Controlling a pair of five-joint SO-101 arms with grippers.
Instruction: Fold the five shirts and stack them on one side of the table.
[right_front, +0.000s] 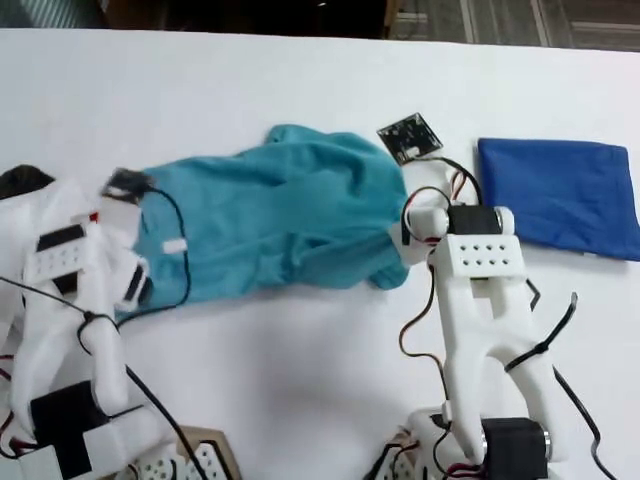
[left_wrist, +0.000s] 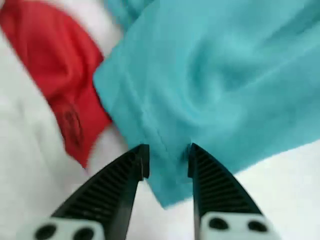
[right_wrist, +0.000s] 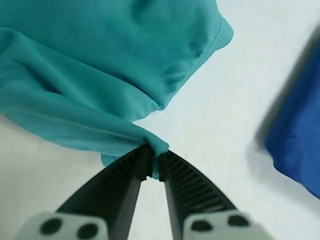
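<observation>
A teal shirt (right_front: 280, 220) lies crumpled across the middle of the white table (right_front: 300, 80). My right gripper (right_wrist: 155, 162) is shut on a bunched corner of the teal shirt (right_wrist: 75, 65) at its right end, where the right arm (right_front: 480, 250) stands. My left gripper (left_wrist: 167, 160) is open, its fingers straddling the hem of the teal shirt (left_wrist: 225, 75) at the shirt's left end. A red shirt (left_wrist: 55, 75) lies just beside that hem. A folded blue shirt (right_front: 560, 195) rests flat at the right side of the table.
The left arm (right_front: 70, 250) and its cables cover the table's left edge. The folded blue shirt (right_wrist: 300, 145) lies a short way from the right gripper. Bare white table stretches along the far side and in the near middle.
</observation>
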